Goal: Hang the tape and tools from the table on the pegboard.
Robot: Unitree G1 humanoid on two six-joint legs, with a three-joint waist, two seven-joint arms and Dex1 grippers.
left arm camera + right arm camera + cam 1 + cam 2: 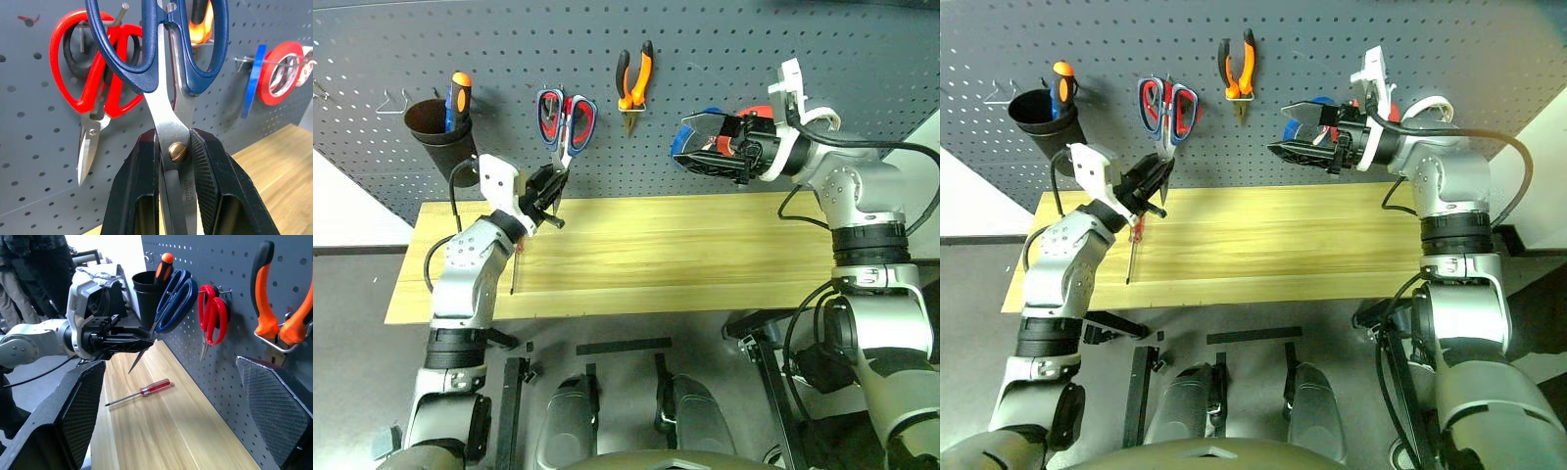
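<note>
Left gripper (171, 147) clamping blue scissors (161, 54) at pivot, handles up beside hook on pegboard (724, 39); steel stiff, smooth, possibly slipping; loops best for hooking; right gripper (171, 401) standing open, holding nothing.

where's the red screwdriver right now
The red-handled screwdriver lies flat on the table near its left end, just below the left gripper holding the blue scissors.

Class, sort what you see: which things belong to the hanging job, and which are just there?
Job:
- blue scissors, held in the left fingers
- red screwdriver on the table
- pliers and red tape on the pegboard

Just there:
- red scissors
- black cup
- orange screwdriver
- blue tape
</note>
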